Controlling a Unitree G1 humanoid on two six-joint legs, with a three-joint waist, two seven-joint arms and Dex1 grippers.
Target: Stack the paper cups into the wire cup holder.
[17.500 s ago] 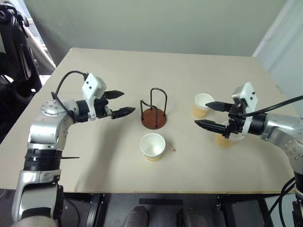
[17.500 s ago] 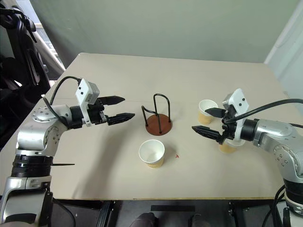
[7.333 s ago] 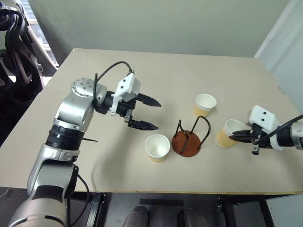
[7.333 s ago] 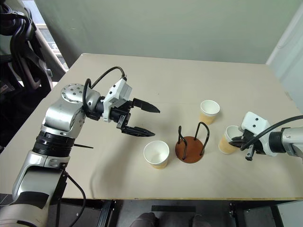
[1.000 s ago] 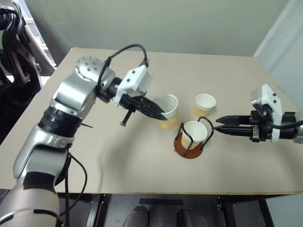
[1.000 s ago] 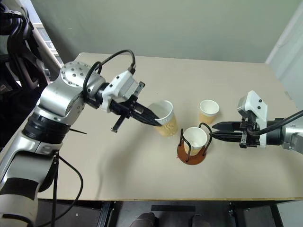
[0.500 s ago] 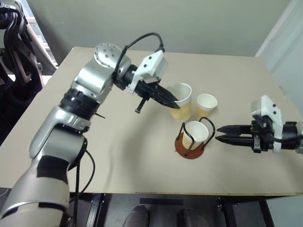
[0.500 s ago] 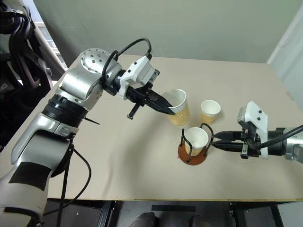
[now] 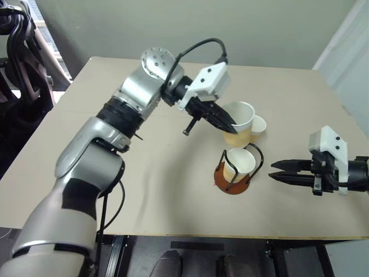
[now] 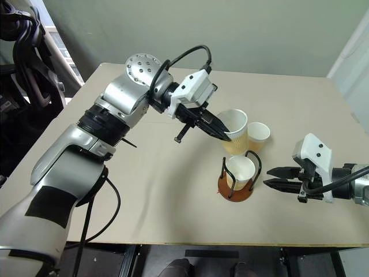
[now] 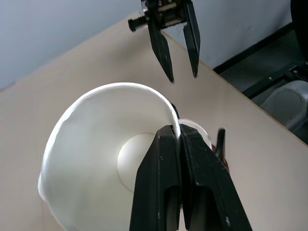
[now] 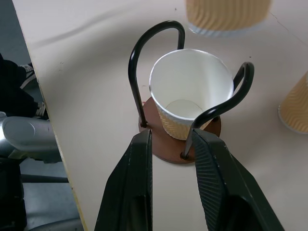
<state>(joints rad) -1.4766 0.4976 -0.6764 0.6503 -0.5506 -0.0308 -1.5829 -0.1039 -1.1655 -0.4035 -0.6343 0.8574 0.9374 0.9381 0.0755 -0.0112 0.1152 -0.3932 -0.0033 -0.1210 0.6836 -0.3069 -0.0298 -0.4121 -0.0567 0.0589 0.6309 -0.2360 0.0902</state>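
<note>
Paper cup (image 9: 241, 161) one is sitting in the wire holder (image 9: 233, 180); I'm carrying the second (image 9: 239, 120) pinched in left hand (image 9: 229, 124); third cup (image 9: 258, 126) waiting on desk (image 9: 144, 179); right hand (image 9: 278, 172) part-open, empty.

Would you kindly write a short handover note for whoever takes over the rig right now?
Left gripper: jaws shut on the rim of a paper cup, held in the air above and behind the wire cup holder.
Right gripper: jaws open, empty, beside the holder.
Done: one cup in the holder.
Left: nest the held cup into it, then the third cup, standing on the table behind.
</note>
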